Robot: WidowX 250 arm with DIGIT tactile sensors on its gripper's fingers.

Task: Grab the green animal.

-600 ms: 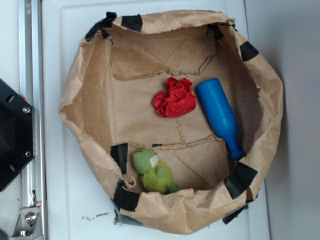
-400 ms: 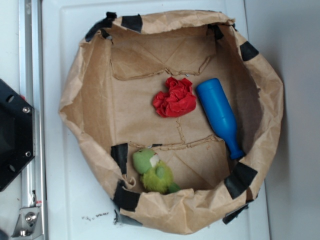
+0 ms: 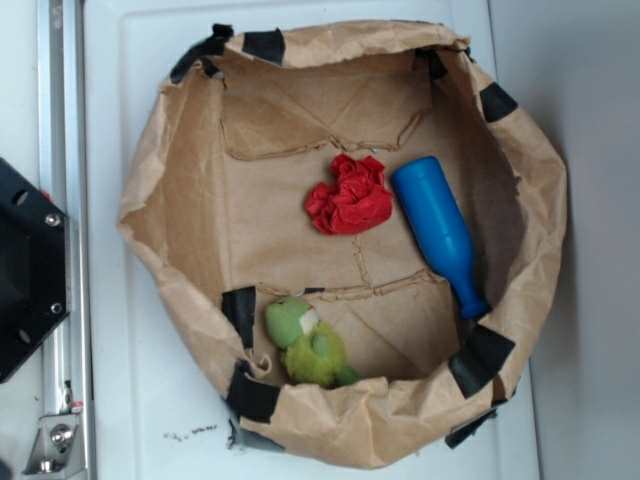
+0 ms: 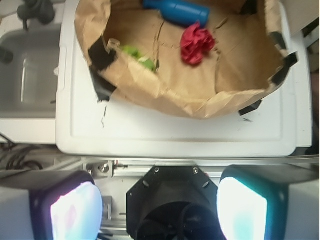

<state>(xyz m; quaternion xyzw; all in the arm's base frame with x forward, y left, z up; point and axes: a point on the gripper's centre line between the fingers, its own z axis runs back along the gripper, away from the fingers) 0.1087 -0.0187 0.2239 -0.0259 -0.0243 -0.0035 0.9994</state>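
The fingers are seen at the bottom of the wrist view, spread wide apart with nothing between them; the gripper is held outside the bag, over the black base plate and the metal rail beside the white tray. The tray is bordered by a grey sink basin in the wrist view and by a pale grey surface in the exterior view. On the tray a brown paper bag is set, its rim rolled down and patched with black tape. The green animal is lodged in a corner of the bag, pressed against the paper wall just beside a tape patch; from the wrist view it is mostly hidden behind the folded rim. A red wad is found near the middle of the bag floor, and a blue bottle is laid on its side just beside it. Both are well apart from the animal.
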